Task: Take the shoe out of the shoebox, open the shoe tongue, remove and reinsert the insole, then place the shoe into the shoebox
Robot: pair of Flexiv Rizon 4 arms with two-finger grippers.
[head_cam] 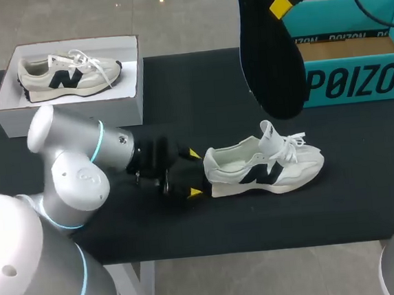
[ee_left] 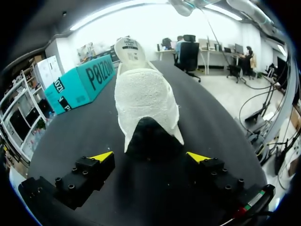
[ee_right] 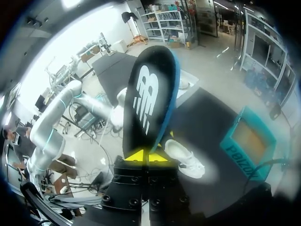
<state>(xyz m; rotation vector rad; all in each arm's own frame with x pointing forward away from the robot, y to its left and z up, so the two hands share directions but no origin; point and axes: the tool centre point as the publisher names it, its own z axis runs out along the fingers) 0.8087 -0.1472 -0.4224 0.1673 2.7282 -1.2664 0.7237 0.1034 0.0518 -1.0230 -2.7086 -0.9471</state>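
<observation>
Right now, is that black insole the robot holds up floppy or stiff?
Probably bendy but not limp: the insole hangs from the right end effector by one side edge and shows no droop. Likely light, since a pinch at one side edge carries it. It looks thin, so pushing might flex it.

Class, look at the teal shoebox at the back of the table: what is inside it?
Inside the teal shoebox only a bare brown floor shows. Its end toward the table's middle is hidden behind the black insole held in the right gripper.

Overhead head cam, near L wrist, high R wrist share shoe (head_cam: pixel 282 171).
</observation>
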